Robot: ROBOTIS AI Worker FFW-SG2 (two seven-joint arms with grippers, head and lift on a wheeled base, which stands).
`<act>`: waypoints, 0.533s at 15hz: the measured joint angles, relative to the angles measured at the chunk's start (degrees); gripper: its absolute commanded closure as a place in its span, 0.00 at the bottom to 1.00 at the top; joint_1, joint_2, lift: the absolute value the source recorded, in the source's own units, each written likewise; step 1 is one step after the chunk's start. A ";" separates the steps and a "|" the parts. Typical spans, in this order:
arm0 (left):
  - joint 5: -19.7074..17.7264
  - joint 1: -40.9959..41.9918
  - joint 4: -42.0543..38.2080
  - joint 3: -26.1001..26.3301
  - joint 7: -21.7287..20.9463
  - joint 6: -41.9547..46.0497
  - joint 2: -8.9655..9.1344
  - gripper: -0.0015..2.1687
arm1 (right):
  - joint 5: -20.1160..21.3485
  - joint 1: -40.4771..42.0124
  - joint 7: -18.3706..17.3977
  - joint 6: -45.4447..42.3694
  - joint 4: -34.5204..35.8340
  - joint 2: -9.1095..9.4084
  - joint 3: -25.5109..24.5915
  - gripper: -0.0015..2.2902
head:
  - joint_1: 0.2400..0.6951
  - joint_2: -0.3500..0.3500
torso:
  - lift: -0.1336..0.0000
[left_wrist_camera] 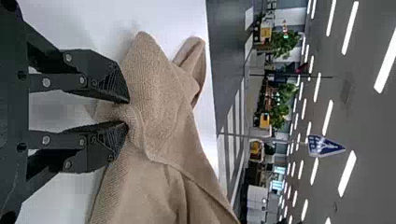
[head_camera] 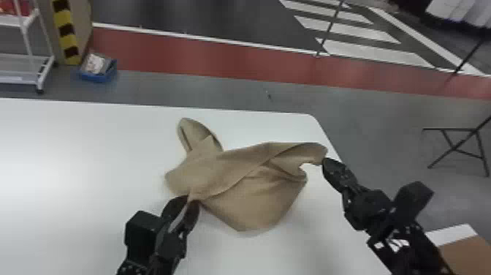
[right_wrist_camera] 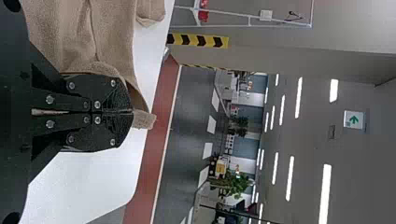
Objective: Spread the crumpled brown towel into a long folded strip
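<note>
- On the white counter [head_camera: 91, 153], toward its right-hand edge, lies the brown towel [head_camera: 233, 172], crumpled and overlapped on itself, not in strip form.
- Far left part of the towel: a narrow folded flap projects toward the counter's far edge. A diagonal fold crosses the middle; the near portion ends in a rounded point.
- Left hand [head_camera: 188, 201]: at the towel's near left side, grasping a thick gather of cloth; the left wrist view shows the bunch between the fingertips, creases running out from it.
- Right hand [head_camera: 325, 161]: at the towel's right end, beside the counter's edge. Clenched on the cloth; in the right wrist view a small tab protrudes past the fingertips.
- Floor beyond the counter: a blue bin [head_camera: 98, 76] near a white rack [head_camera: 40, 71].
</note>
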State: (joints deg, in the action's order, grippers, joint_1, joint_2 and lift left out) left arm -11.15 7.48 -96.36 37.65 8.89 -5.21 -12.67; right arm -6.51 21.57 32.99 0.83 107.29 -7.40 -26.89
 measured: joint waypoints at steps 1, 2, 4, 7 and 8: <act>0.10 0.12 -0.37 -0.12 0.73 1.41 -0.16 0.99 | -0.36 0.11 0.04 -0.08 0.28 0.02 -0.01 0.69 | 1.00 0.00 | 0.07; 0.16 0.31 -1.13 -0.35 1.49 2.39 -0.44 0.99 | -0.87 0.20 0.05 -0.13 0.77 0.02 -0.06 0.69 | 1.00 0.00 | 0.07; 0.67 0.75 -5.13 -1.79 2.80 2.99 -1.54 0.99 | -1.44 -0.37 0.01 0.91 2.79 -0.31 -0.05 0.69 | 1.00 0.00 | 0.07; 2.68 1.00 -15.03 -6.70 2.90 -2.26 -2.80 0.97 | -1.52 -3.94 0.01 6.01 7.88 -1.40 0.49 0.69 | 1.00 0.00 | 0.07; 2.87 0.99 -18.94 -8.53 2.89 -5.30 -3.41 0.97 | -1.61 -5.75 -0.02 8.62 9.45 -1.68 0.75 0.69 | 1.00 0.00 | 0.07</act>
State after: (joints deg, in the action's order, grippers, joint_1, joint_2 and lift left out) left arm -8.27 8.47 -115.30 29.12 11.78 -10.50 -16.08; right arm -8.12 15.81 32.97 9.45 116.73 -9.08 -26.15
